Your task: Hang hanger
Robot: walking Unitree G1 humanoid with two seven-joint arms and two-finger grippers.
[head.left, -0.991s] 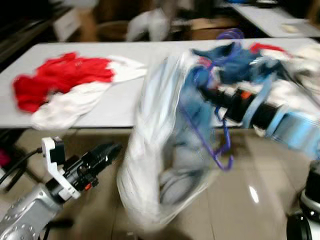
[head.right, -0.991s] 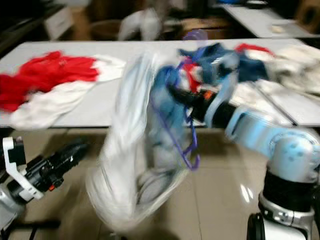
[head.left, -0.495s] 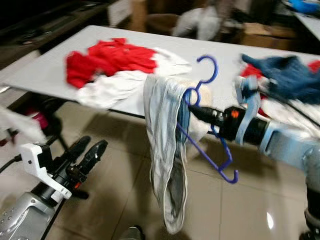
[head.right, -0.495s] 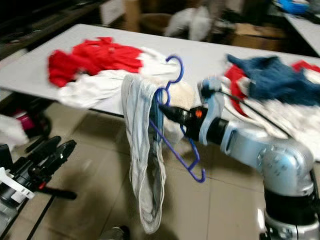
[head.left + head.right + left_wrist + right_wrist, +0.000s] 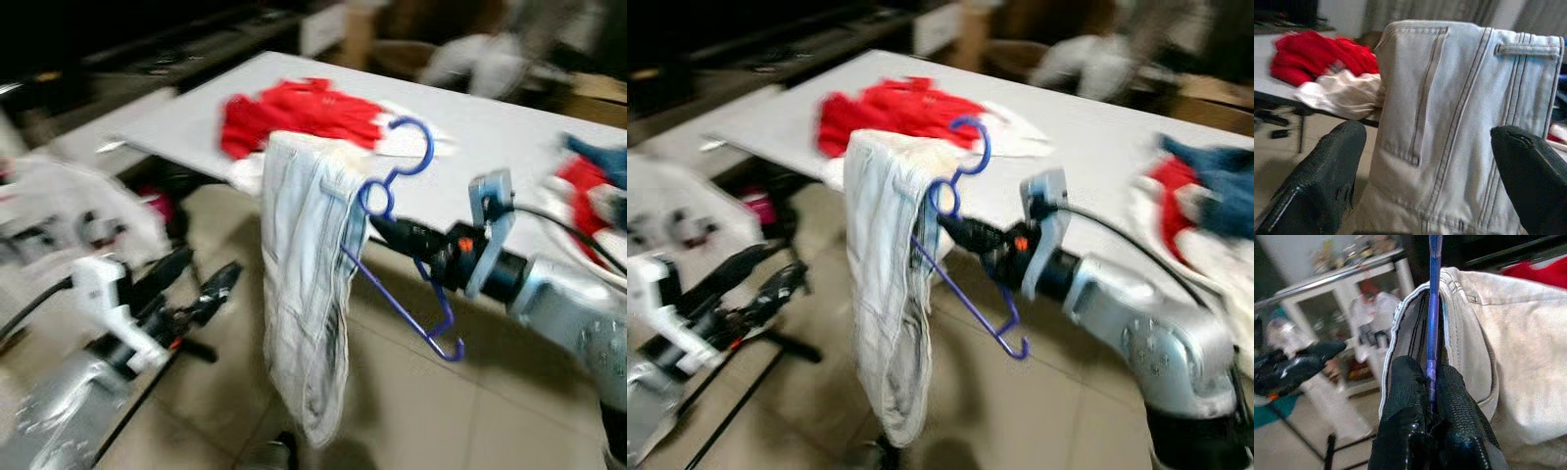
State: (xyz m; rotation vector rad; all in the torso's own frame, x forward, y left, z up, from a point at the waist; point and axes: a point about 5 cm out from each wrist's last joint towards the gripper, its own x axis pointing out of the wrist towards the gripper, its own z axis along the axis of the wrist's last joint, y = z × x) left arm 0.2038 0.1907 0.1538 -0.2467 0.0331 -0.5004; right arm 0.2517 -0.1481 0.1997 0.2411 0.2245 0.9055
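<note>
Now partway through a sweeping turn, the robot faces the long grey table at a slant, where it stood square to the table edge a second ago; the scene has slid sideways, so it is the camera that moved, not the laundry. Behind the jaws, a heap of red and white garments (image 5: pixel 304 113) lies on the table top. Pale, washed-out denim jeans (image 5: pixel 304 294) are folded over the hanger and droop well below the right jaws, hanging straighter and steadier than in the blur of a second ago. The blue-purple wire hanger (image 5: pixel 397 186) sits just beyond the right jaws, hook upward, lower bar slanting down beneath them. The right gripper (image 5: pixel 1431 382) is closed tight on the hanger's thin wire, both black pads pressed against it with no gap. The left gripper (image 5: pixel 201 294) waits well to the side and lower, its jaws spread wide and empty, the jeans hanging just ahead of them. A metal rail is in sight; judging by the turn, carrying is under way and hanging is not yet done.
</note>
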